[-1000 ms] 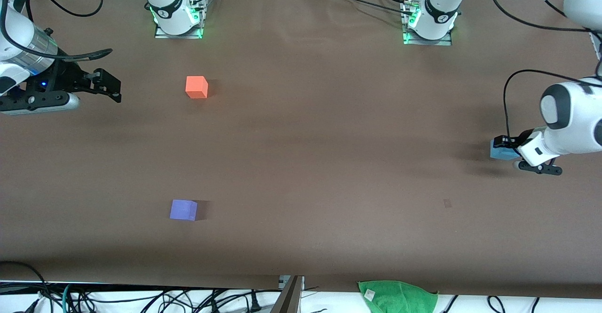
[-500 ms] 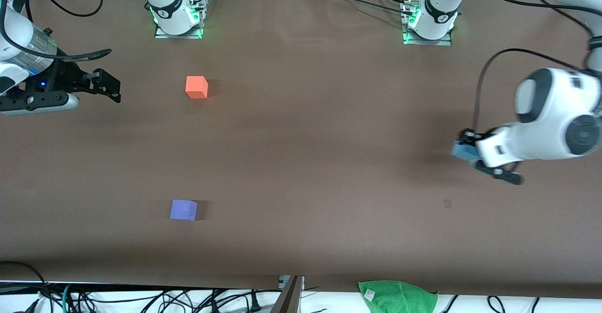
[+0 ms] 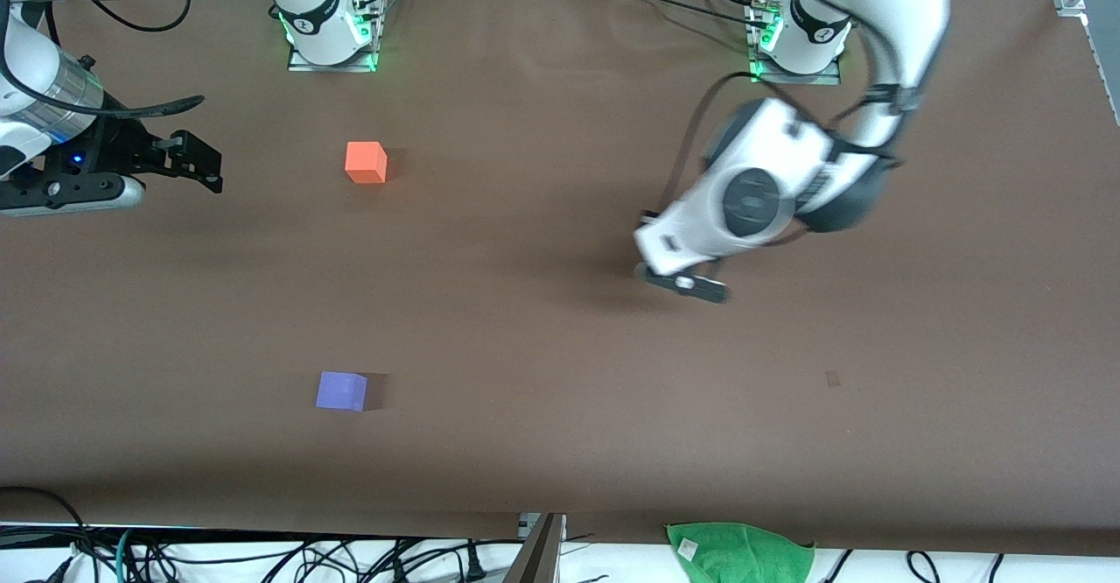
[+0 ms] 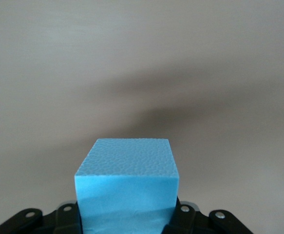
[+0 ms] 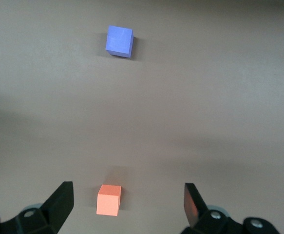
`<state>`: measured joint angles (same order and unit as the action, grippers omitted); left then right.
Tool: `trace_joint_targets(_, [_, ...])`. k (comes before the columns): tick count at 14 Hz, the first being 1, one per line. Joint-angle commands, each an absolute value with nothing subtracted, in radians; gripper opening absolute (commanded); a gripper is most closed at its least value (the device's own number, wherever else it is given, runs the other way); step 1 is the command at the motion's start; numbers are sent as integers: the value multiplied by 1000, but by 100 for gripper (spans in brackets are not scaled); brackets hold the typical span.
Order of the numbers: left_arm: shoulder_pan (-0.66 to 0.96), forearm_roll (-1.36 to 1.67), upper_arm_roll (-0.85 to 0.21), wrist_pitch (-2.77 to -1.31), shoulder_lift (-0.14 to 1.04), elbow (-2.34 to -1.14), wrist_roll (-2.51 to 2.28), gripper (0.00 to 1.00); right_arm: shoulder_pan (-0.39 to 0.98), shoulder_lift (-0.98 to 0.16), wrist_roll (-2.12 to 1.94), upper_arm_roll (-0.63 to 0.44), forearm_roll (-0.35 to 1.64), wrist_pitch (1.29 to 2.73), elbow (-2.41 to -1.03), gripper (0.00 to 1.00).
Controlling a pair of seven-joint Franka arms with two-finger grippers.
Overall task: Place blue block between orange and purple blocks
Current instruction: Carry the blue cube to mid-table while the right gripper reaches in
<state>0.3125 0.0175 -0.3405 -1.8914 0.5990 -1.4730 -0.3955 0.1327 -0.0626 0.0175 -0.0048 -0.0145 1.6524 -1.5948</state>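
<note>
The blue block (image 4: pixel 127 180) is held between the jaws of my left gripper (image 4: pixel 127 217), up in the air over bare table. In the front view my left gripper (image 3: pixel 647 246) is over the table's middle and its wrist hides the block. The orange block (image 3: pixel 366 163) lies nearer the robots' bases, and the purple block (image 3: pixel 341 390) lies nearer the front camera, in line with it. My right gripper (image 3: pixel 203 163) waits open and empty, beside the orange block toward the right arm's end. Its wrist view shows its open gripper (image 5: pixel 127 194), the orange block (image 5: pixel 108 200) and the purple block (image 5: pixel 119 41).
A green cloth (image 3: pixel 739 552) lies off the table's front edge. Cables run along that edge and by the two arm bases. The brown table (image 3: pixel 525 320) stretches bare between the orange and purple blocks.
My left arm has swung the blue block from the left arm's end of the table in toward the middle. The right arm and the two other blocks have not moved.
</note>
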Motion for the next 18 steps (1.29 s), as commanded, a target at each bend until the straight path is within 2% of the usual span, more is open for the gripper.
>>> trace_joint_targets(1, [446,18,-315,-2045,747,-1370,-562,13,127,-106,-1,0,-18,1658,-1577,100])
trace_joint_targets(4, [514,-9,-288,-2180,839,-1374,-606,13,123,-135,-2,0,-11,1689,-1577,100])
trace_joint_targets(8, [589,-14,-213,-2198,861,-1376,-621,21,117,-150,12,-2,50,1690,-1578,100])
trace_joint_targets(9, [603,-15,-198,-2198,862,-1377,-621,63,104,-169,-1,-2,95,1690,-1578,100])
trace_joint_targets(10, [603,-18,-195,-2198,862,-1379,-617,100,83,-179,-3,-3,110,1698,-1578,100])
trace_joint_targets(14, [591,-15,-198,-2175,830,-1379,-621,100,89,-328,3,-2,106,1703,-1577,100])
trace_joint_targets(18, [566,-2,-199,-1972,675,-1370,-612,100,103,-333,15,9,117,1724,-1577,100])
